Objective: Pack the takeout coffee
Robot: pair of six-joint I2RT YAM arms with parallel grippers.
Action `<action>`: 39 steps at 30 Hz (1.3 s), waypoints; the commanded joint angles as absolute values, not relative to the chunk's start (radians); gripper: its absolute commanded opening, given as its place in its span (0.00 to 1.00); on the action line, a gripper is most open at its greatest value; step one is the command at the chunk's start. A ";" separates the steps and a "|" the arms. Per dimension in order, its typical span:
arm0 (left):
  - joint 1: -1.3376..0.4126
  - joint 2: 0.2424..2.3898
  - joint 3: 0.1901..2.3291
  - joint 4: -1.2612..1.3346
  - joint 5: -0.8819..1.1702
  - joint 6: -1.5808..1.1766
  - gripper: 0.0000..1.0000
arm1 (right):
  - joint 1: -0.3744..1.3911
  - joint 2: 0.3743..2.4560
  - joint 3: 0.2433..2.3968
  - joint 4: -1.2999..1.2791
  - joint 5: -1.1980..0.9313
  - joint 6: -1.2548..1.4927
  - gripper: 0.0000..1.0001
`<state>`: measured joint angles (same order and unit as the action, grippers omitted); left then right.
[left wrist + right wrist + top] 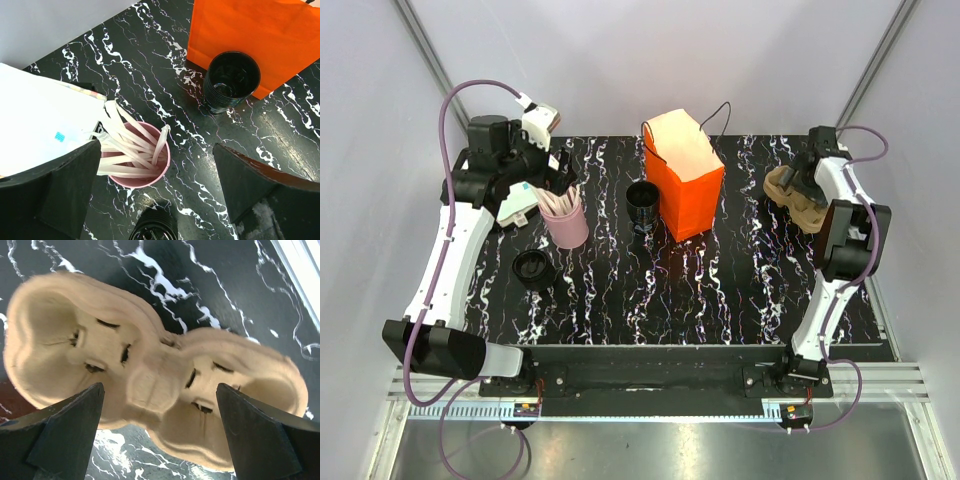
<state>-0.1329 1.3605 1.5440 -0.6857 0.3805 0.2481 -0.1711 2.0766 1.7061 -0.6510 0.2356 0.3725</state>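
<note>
- Marbled black table: nothing looks packed. I judge the step in hand to be the approach, before any grasp.
- Orange paper bag: it stands upright at 12 o'clock on the table with its mouth up. I take it as the destination.
- Pulp cup carrier: it has two wells and lies at 2 o'clock on the table. My right gripper hovers over it, fingers spread wide and pinching nothing.
- White packet: it lies at 10 o'clock of the pink cup, just beside it.
- Pink cup of paper-wrapped straws: my left gripper hangs above it, fingers spread wide and empty.
- Lidless black cup: it sits at 9 o'clock of the bag, just beside it. This is not the target.
- Takeout coffee: the lidded black cup stands at 7 o'clock of the pink cup, apart from it and untouched.
- Next move, my judgement: the right arm comes down on the cup carrier and closes gently, since a pulp wall would likely buckle.
- Still, I cannot tell whether the carrier is meant to be used first.
- The top view alone shows the coffee's lid, and both arms at once.
- The left wrist view catches only a dark ribbed sliver at 6 o'clock of its frame, probably the coffee. It alone looks down inside the lidless cup.
- The right wrist view shows the carrier's slits close up, and neither the bag nor any cup.
</note>
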 commanded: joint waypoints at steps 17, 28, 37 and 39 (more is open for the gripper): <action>-0.138 1.331 1.508 -0.621 0.377 0.252 0.99 | -0.175 2.321 2.134 -0.787 0.092 0.003 1.00; -0.141 1.331 1.499 -0.612 0.383 0.241 0.99 | -0.164 2.451 2.411 -0.827 -0.043 -0.087 0.99; -0.141 1.324 1.488 -0.611 0.379 0.241 0.99 | -0.160 2.333 2.264 -0.832 0.161 -0.133 0.98; -0.144 1.324 1.488 -0.611 0.391 0.233 0.99 | -0.163 2.271 2.175 -0.781 0.173 -0.133 0.98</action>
